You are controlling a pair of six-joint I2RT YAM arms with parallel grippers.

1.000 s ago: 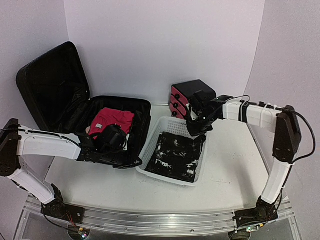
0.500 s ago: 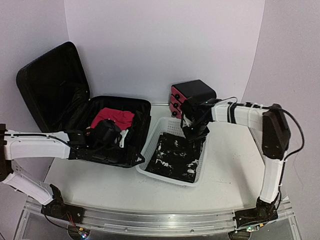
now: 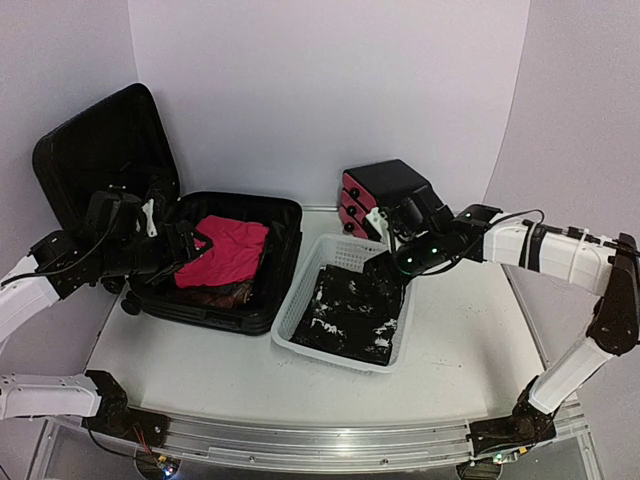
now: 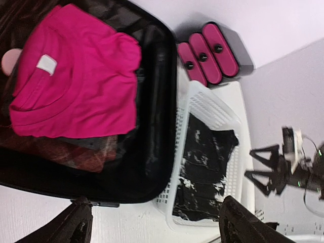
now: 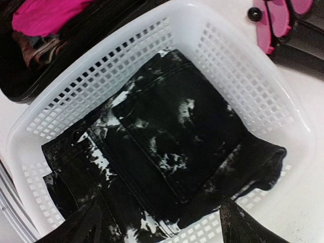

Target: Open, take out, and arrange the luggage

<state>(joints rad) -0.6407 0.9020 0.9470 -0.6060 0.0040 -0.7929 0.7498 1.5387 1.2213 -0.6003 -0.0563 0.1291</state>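
Both arms have pulled up and back since 1 second ago. The left pincer [image 4: 154, 229], which was low over the clothes inside the luggage [image 3: 287, 250], now hangs above the case's left side. The right pincer [image 5: 162, 225] has lifted off the far-right corner of the white basket [image 3: 290, 300] toward the pink-fronted drawer box [image 3: 385, 190]. Both sets of jaws now stand apart and hold nothing. The luggage sits open on the left half of the bench [image 3: 470, 330], lid standing up at the left, with a folded pink shirt [image 3: 225, 250] on top of a plaid garment [image 4: 66, 154] inside. 1 black splashed garment [image 3: 350, 310] lies in the basket just beside the case. The pink shirt lies ahead of and below the left pincer, to its right in the overhead view, and its longer side seems to run along the case's length. The left arm is clearly the nearer of the 2.
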